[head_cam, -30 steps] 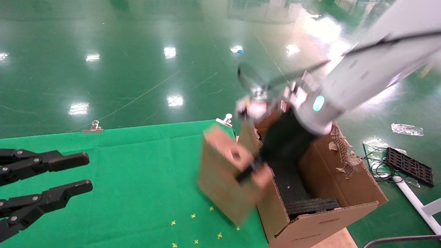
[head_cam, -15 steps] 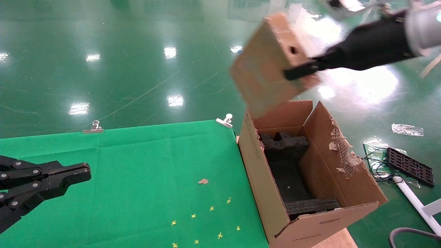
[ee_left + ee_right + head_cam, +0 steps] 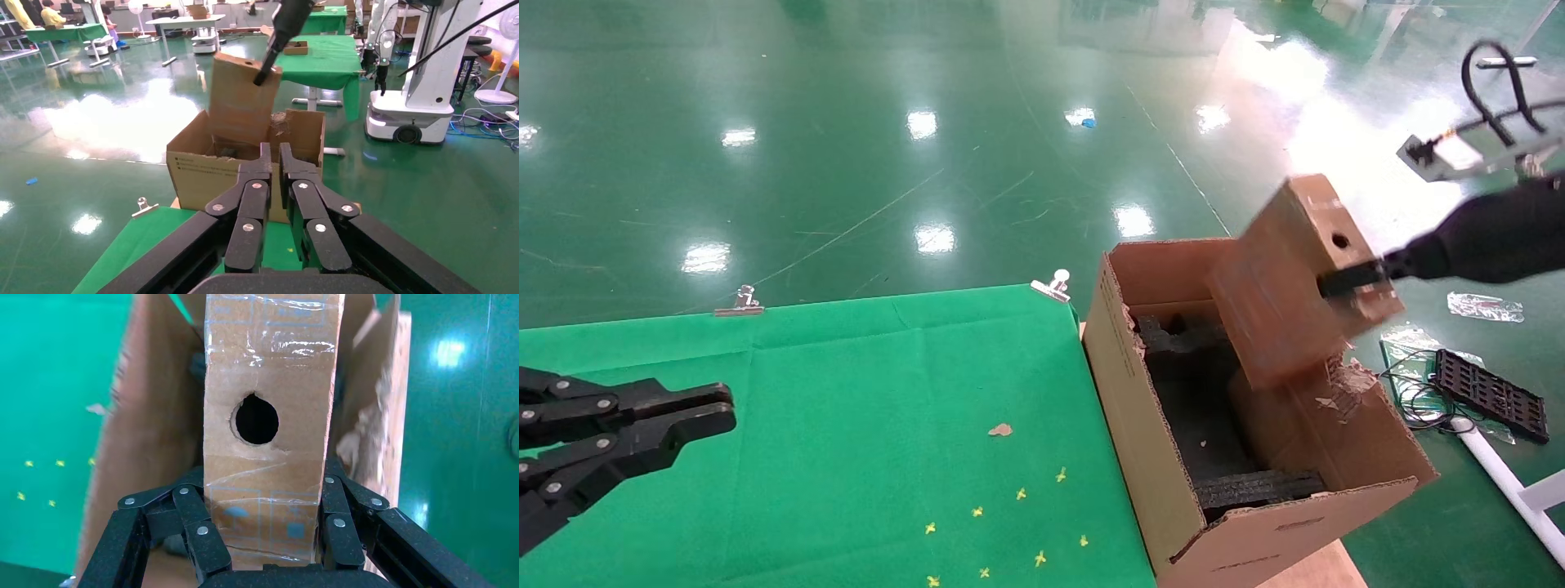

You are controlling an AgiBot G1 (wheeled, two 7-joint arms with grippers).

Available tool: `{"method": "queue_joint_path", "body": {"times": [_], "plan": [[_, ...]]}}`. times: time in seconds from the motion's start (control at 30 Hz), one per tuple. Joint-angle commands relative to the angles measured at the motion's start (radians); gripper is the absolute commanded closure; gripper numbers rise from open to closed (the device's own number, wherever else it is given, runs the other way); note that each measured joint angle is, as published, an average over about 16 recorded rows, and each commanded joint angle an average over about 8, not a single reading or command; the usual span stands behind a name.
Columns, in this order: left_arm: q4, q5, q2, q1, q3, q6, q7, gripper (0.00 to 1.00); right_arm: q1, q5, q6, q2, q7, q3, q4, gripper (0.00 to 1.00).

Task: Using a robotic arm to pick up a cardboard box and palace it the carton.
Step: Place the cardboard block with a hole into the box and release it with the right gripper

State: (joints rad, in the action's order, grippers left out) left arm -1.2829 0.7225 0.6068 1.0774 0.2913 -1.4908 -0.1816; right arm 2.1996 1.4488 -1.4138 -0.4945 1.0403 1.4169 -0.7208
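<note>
Both grippers: my right gripper (image 3: 263, 539) clamps the cardboard box (image 3: 1291, 282) above the carton (image 3: 1164, 457); left gripper (image 3: 273, 162), fingers together, holds nothing.

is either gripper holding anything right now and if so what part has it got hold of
The right gripper holds the cardboard box by its narrow holed end, fingers on both broad sides. The left gripper holds nothing.
</note>
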Motion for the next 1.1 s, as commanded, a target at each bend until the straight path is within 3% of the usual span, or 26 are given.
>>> {"method": "queue_joint_path", "body": {"times": [0.03, 0.63, 1.1], "plan": [[0.000, 0.000, 0.000, 0.000, 0.000, 0.000, 0.000, 0.00, -0.018, 0.004, -0.001, 0.008, 0.002, 0.009, 0.024, 1.00], [0.000, -0.001, 0.000, 0.000, 0.001, 0.001, 0.001, 0.00, -0.173, 0.036, 0.076, -0.049, -0.002, 0.064, 0.200, 1.00], [0.000, -0.001, -0.001, 0.000, 0.002, 0.001, 0.001, 0.00, -0.402, -0.030, 0.269, -0.178, -0.019, 0.056, 0.355, 1.00]]}}
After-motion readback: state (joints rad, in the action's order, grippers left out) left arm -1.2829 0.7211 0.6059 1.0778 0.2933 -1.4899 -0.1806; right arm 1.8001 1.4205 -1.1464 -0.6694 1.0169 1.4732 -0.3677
